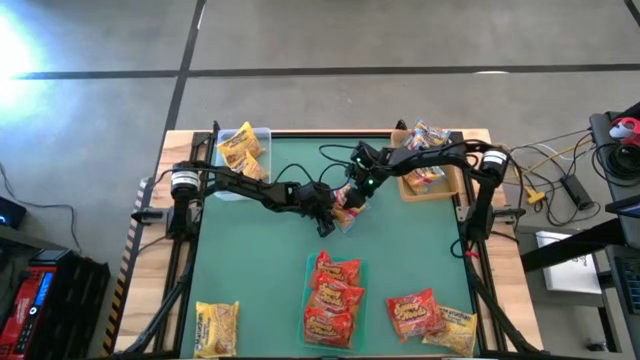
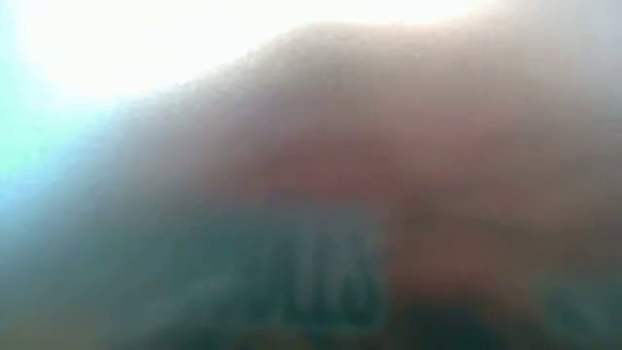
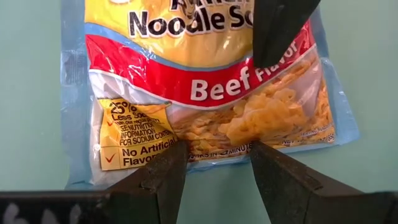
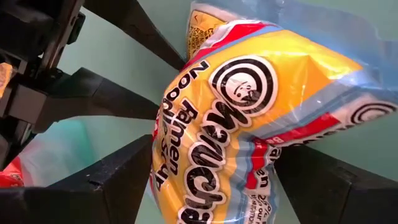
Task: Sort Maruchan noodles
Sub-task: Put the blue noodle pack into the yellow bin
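From my remote seat, I see the green table mat [image 1: 270, 240] sitting on a pale wooden tabletop [image 1: 180, 145]. Beyond the table's far edge lies a grey concrete floor [image 1: 400, 35], crossed by a dark line [image 1: 300, 72] running parallel to that edge. Bright glare [image 1: 25, 35] washes the floor off the table's far left corner. Right of the table, cables [image 1: 555, 170] trail toward a dark stand [image 1: 620, 150]. Left of the table sits a red-and-black box [image 1: 40, 285]. The low view gives me only blur.

Beef packet [image 1: 345, 212] mid-desk, yellow with red band, blue edges, buckled. Yellow packets [image 1: 242, 152] far left; pink-labelled ones [image 1: 426, 150] far right. Red packets [image 1: 331, 300] stacked near centre, one red [image 1: 414, 314], two yellow [image 1: 216, 328] along near edge.
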`<state>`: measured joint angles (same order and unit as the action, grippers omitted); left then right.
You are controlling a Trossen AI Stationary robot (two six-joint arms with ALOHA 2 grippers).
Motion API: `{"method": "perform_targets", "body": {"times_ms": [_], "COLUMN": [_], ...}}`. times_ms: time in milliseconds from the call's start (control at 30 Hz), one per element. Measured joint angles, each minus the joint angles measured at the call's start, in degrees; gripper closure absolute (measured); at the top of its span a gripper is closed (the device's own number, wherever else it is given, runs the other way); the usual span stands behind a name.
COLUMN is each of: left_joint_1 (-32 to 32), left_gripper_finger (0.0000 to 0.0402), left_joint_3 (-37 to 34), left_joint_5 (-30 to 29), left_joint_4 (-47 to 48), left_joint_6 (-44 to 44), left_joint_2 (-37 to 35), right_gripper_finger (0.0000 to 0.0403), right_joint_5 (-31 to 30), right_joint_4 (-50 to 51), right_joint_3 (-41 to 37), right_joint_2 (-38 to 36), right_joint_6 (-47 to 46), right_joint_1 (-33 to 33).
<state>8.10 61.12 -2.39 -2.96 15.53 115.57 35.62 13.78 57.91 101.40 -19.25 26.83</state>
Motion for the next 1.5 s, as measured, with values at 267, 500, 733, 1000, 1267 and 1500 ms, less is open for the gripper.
{"method": "perform_targets", "body": {"times_ms": [267,500,733,1000,1267,1500], "left_joint_1": [0.00,0.04,0.04,0.04,0.02,-0.02], "left_gripper_finger": [0.0235,0.0235,0.0235,0.0235,0.0235,0.0235], "left_joint_3": [0.00,-0.17,-0.44,-0.32,-0.17,-0.31], "left_joint_5": [0.00,0.05,-3.06,-4.15,-4.55,-4.60], "left_joint_4": [0.00,4.02,13.84,17.02,19.48,20.48], "left_joint_6": [0.15,-0.61,-1.20,-1.33,-1.33,-1.79], "left_joint_2": [-1.00,-3.90,-6.97,-7.69,-7.90,-8.77], "right_gripper_finger": [0.0147,0.0232,0.0288,0.0334,0.0361,0.0371], "right_joint_5": [0.13,0.53,1.27,0.56,-1.41,-7.36], "right_joint_4": [0.41,1.13,3.54,4.49,7.93,14.35], "right_joint_3": [0.00,-0.02,-0.04,-0.05,-0.15,-0.15], "right_joint_2": [0.31,0.38,0.38,-0.25,-4.36,-8.87], "right_joint_6": [0.97,3.26,6.25,6.45,6.45,7.41], "right_joint_1": [-0.26,-0.33,-0.33,-0.33,-0.33,-0.33]}}
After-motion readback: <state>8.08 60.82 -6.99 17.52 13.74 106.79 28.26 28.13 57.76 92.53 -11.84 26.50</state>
